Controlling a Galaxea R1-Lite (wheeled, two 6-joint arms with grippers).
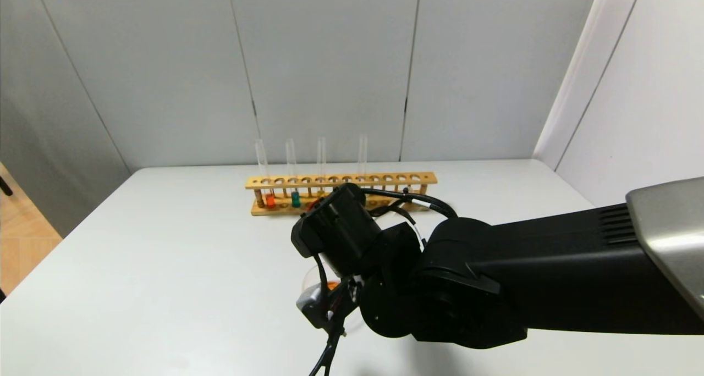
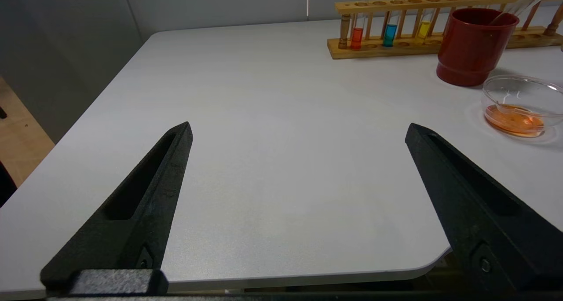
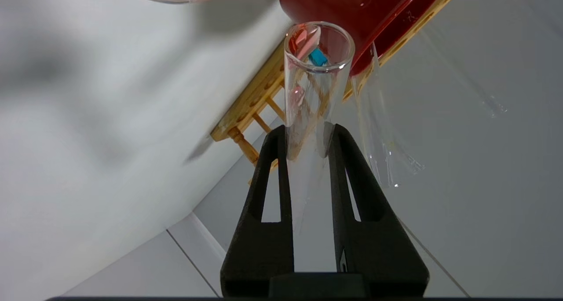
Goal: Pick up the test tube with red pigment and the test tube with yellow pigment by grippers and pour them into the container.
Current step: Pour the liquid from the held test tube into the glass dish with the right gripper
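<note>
My right gripper (image 3: 305,131) is shut on the test tube with red pigment (image 3: 316,72). The tube is tipped over and nearly drained, with only reddish streaks inside the glass. In the head view the right arm (image 1: 352,233) hangs over the container and hides most of it. The container (image 2: 488,94) is a low clear dish with orange-red liquid in its bottom. The test tube with yellow pigment (image 2: 424,28) stands upright in the wooden rack (image 2: 422,4). My left gripper (image 2: 299,127) hovers open and empty over the table's near left corner.
A dark red cup (image 2: 473,45) stands between the rack and the dish, with an empty clear tube (image 2: 523,4) leaning in it. Orange (image 2: 356,37) and teal (image 2: 389,33) tubes stand in the rack (image 1: 341,181). The table edge (image 2: 308,277) runs just below the left gripper.
</note>
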